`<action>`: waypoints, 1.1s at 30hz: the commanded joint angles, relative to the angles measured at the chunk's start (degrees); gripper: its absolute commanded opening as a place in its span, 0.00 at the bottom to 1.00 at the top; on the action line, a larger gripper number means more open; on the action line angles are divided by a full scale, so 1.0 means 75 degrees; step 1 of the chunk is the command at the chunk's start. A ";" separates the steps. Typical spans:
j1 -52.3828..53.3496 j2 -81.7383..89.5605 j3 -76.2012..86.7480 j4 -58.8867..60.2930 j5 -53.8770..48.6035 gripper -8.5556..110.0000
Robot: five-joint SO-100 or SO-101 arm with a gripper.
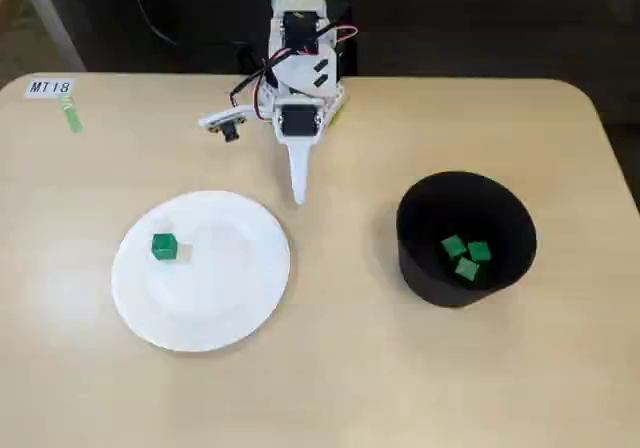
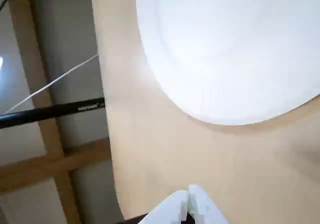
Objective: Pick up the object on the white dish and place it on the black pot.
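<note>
A small bright green cube (image 1: 164, 246) rests on the left part of the white dish (image 1: 235, 298), which lies at the table's left-centre in the fixed view. The black pot (image 1: 420, 258) stands to the right and holds three green cubes (image 1: 466, 258). My gripper (image 1: 298, 193) hangs folded near the arm's base at the back, its white fingers pressed together and pointing at the table just behind the dish's rim, holding nothing. In the wrist view the shut fingertips (image 2: 189, 196) show at the bottom edge and the dish (image 2: 225, 49) fills the top right; the cube is out of that view.
A label reading MT18 (image 1: 50, 87) with a green strip is stuck at the table's back left corner. In the wrist view the table edge, a black pole (image 2: 55, 110) and wooden floor beams lie to the left.
</note>
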 commanded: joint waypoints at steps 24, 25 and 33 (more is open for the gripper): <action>0.1336 -0.3094 -0.3656 0.0410 -0.1230 0.07; 0.1488 -0.3773 -0.4207 0.0480 -0.1336 0.07; 0.2906 -0.8180 -0.7500 0.1758 -0.1898 0.07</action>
